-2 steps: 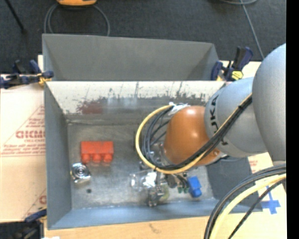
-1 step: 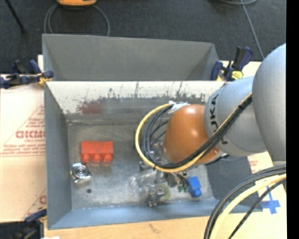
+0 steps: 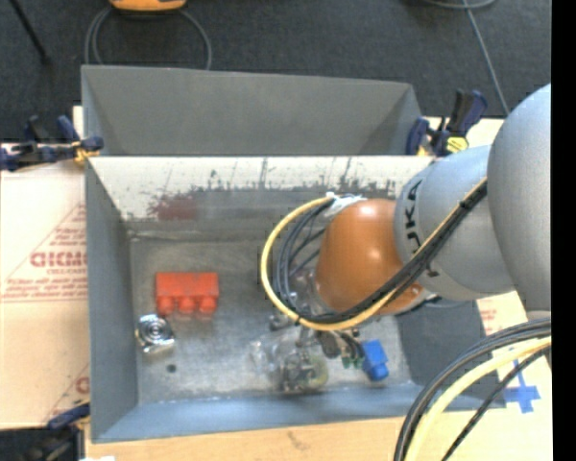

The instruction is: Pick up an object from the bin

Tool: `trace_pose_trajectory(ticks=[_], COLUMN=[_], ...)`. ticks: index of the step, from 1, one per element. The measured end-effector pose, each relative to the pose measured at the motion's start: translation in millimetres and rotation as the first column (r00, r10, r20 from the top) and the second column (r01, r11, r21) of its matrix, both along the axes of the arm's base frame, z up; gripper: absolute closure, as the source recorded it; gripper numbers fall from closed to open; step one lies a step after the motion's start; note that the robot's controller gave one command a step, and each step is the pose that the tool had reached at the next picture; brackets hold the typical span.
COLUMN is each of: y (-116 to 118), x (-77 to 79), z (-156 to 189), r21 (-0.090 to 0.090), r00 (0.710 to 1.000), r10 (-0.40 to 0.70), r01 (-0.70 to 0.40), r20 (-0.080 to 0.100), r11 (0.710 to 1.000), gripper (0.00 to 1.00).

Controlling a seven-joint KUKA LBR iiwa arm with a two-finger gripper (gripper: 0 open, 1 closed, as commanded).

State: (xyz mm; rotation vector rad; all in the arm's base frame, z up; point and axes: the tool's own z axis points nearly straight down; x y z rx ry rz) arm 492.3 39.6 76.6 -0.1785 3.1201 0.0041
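My gripper [image 3: 290, 332] hangs low over the front middle of the bin, mostly hidden under the arm's orange cover. Right below it lies a small jumble of things [image 3: 296, 368], clear plastic and dark pieces with a yellowish-green rim; I cannot tell whether the gripper touches it. A small blue block [image 3: 374, 360] lies just to the right of the jumble, next to a little green piece [image 3: 349, 357].
An orange brick with three studs [image 3: 185, 293] lies on the bin floor at the left. In front of it, near the left wall, sits a shiny round metal part [image 3: 155, 334]. The arm and its cables cover the bin's right side.
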Motion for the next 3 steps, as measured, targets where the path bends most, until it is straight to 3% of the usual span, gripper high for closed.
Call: trace_pose_trajectory(ticks=[2,3], y=[-1,-1], x=[1.1,3.0], z=[23,106], r21=[-0.002,-0.004], r00=[1.000,1.000], r10=[-0.006,-0.011], r01=[0.006,0.011], r20=[-0.015,-0.008], r11=[1.000,1.000], gripper=[1.00,1.00])
